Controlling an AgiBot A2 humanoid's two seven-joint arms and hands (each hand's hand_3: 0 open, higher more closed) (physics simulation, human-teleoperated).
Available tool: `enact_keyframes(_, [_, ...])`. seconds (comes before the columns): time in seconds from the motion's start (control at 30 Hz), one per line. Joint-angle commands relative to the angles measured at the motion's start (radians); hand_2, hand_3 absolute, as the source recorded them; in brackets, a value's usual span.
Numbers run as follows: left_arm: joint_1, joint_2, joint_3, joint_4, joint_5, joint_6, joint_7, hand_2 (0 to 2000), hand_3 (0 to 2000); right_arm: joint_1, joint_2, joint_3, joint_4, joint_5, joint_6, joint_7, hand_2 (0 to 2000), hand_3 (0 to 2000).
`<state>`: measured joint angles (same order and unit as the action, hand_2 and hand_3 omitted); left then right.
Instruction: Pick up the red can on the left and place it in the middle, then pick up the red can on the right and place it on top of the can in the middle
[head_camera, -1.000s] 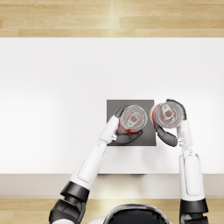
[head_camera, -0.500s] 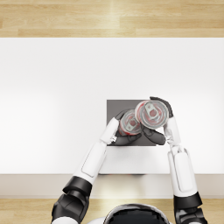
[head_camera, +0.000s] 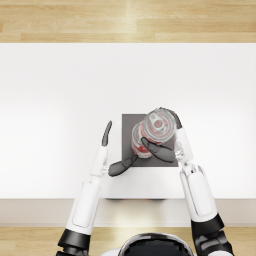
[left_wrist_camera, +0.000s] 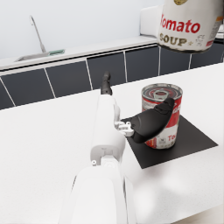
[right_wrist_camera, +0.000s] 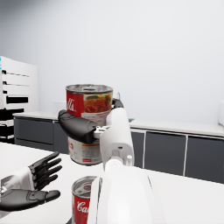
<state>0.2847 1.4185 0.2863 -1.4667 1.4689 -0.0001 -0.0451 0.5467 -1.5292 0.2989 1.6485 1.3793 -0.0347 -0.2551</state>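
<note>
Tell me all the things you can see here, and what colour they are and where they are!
Soup cans: two, red and white. One stands on the mat; the other is held up in the air above it.
Mat: one, dark grey, square, on the table.
Table: one, white, wide.
Floor: light wood, beyond the table.
Cupboards: dark, along the back wall.
Tap: one, grey, far behind.
Left hand: dark, open, beside the standing can.
Right hand: dark, gripping the raised can.

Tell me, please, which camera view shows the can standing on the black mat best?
The left wrist view: the lower can stands upright on the black mat, label partly visible. The head view shows it partly covered by the lifted can; the right wrist view shows only part.
</note>
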Motion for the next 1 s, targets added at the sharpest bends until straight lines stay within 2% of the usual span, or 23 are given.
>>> enact_keyframes(0.03, [-0.136, -0.022, -0.234, -0.230, 0.000, 0.000, 0.013, 0, 0, 0.040, -0.021, 0.014, -0.052, 0.000, -0.012, -0.023, 2000, 1520])
enact_keyframes(0.2, [-0.205, -0.017, -0.306, -0.216, -0.001, 0.000, 0.039, 0, 0, 0.057, -0.036, 0.020, -0.124, 0.000, -0.043, -0.070, 2000, 1520])
enact_keyframes(0.23, [-0.211, -0.016, -0.307, -0.214, -0.001, 0.000, 0.041, 0, 0, 0.218, 0.244, 0.359, -0.137, 0.000, -0.041, -0.074, 2000, 1520])
enact_keyframes(0.27, [-0.216, -0.015, -0.311, -0.215, -0.001, 0.000, 0.042, 0, 0, 0.098, 0.028, 0.101, -0.157, -0.001, -0.035, -0.075, 2000, 1520])
enact_keyframes(0.3, [-0.218, -0.014, -0.311, -0.209, -0.001, 0.000, 0.043, 0, 0, 0.106, 0.029, 0.107, -0.176, 0.000, -0.018, -0.077, 2000, 1520])
enact_keyframes(0.57, [-0.232, -0.007, -0.299, -0.199, 0.000, 0.000, 0.045, 0, 0, 0.106, 0.009, 0.100, -0.244, 0.000, -0.025, -0.083, 2000, 1520])
enact_keyframes(0.6, [-0.232, -0.007, -0.296, -0.197, 0.000, 0.000, 0.045, 0, 0, 0.105, 0.007, 0.099, -0.252, 0.000, -0.026, -0.083, 639, 1193])
enact_keyframes(0.63, [-0.237, -0.006, -0.296, -0.198, 0.000, 0.000, 0.045, 0, 0, 0.100, 0.008, 0.096, -0.254, 0.000, -0.023, -0.086, 0, 867])
enact_keyframes(0.67, [-0.239, -0.005, -0.300, -0.191, 0.000, 0.000, 0.045, 0, 0, 0.093, 0.009, 0.097, -0.251, 0.000, -0.008, -0.088, 0, 540])
enact_keyframes(0.7, [-0.247, -0.004, -0.302, -0.199, 0.000, 0.000, 0.045, 0, 0, 0.088, 0.009, 0.097, -0.255, 0.000, -0.019, -0.090, 0, 213])
enact_keyframes(0.73, [-0.248, -0.004, -0.306, -0.196, 0.000, 0.000, 0.045, 0, 0, 0.082, 0.010, 0.098, -0.250, 0.000, -0.037, -0.091, 0, 0])
enact_keyframes(1.0, [-0.254, 0.003, -0.302, -0.212, 0.000, 0.000, 0.045, 0, 0, 0.051, 0.008, 0.075, -0.085, 0.000, -0.061, -0.094, 0, 0])
